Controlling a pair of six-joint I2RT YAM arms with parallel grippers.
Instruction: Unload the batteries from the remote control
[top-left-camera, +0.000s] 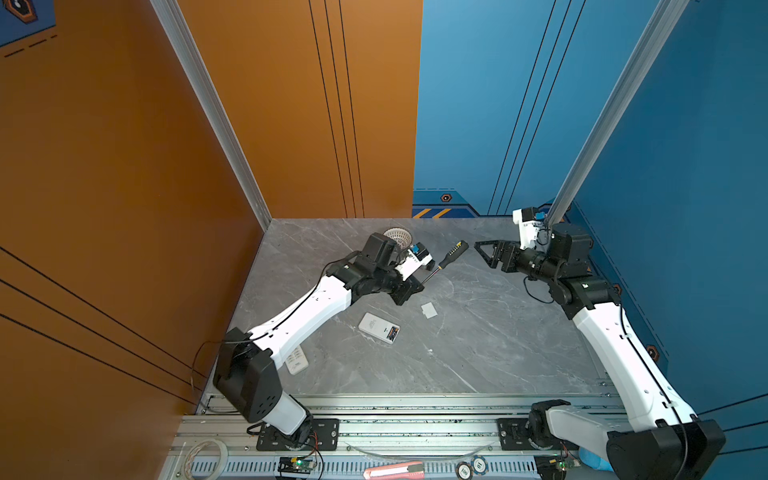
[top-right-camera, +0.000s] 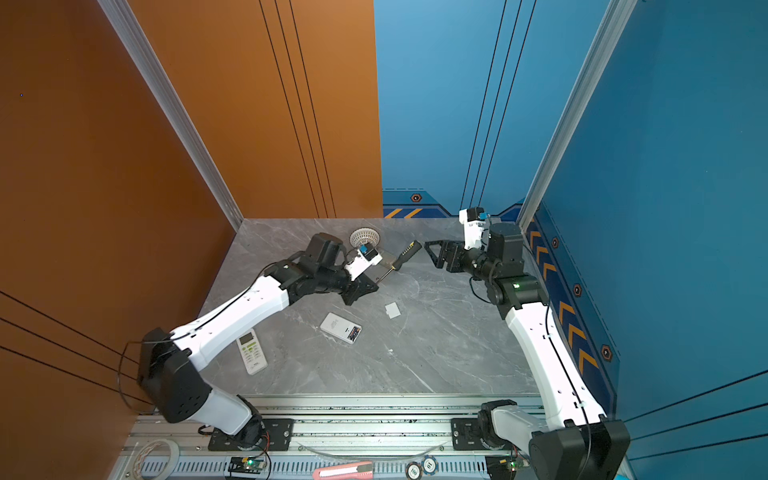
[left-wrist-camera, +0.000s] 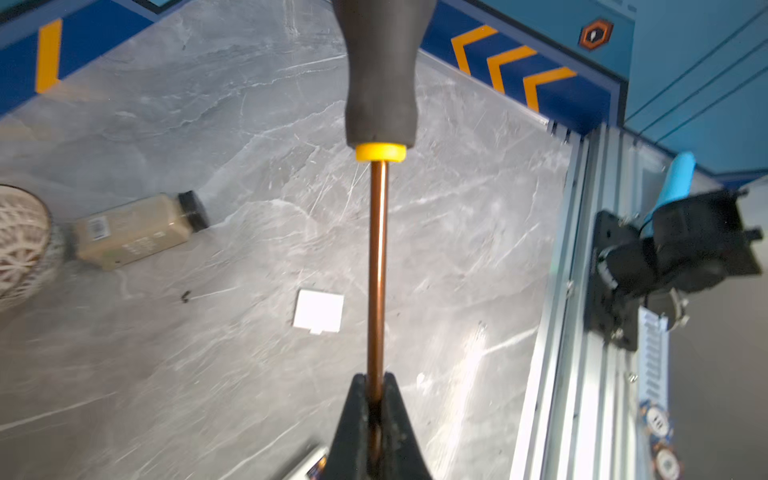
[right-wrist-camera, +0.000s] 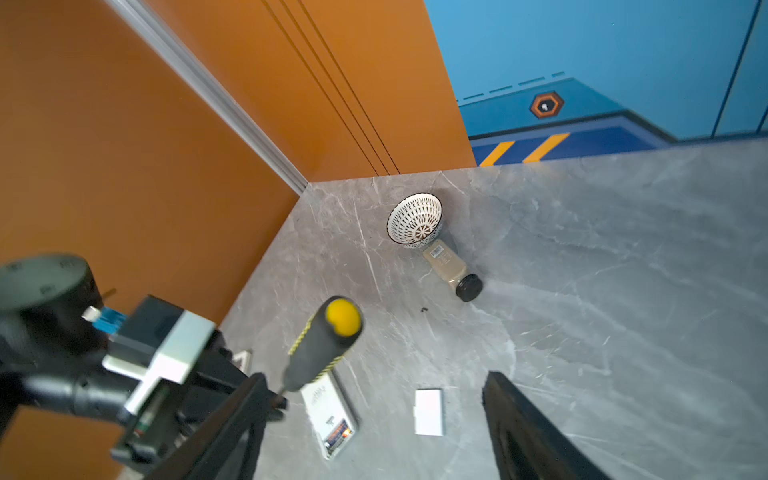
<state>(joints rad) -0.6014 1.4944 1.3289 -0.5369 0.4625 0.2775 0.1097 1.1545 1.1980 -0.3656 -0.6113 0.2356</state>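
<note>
Your left pincer (left-wrist-camera: 376, 386) clamps the screwdriver (left-wrist-camera: 379, 257) by its thin shaft, right pincer (top-left-camera: 483, 253) wide; it may swivel when prying the batteries (right-wrist-camera: 337, 435).

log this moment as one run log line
left gripper: shut on screwdriver shaft | right gripper: open | batteries: in remote | cover: off

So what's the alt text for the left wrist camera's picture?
The left claw is shut on the copper-coloured shaft of a black-handled screwdriver, whose handle points away from the camera. On the grey marble table lie a small white cover, a capped bottle on its side and a patterned bowl.
</note>
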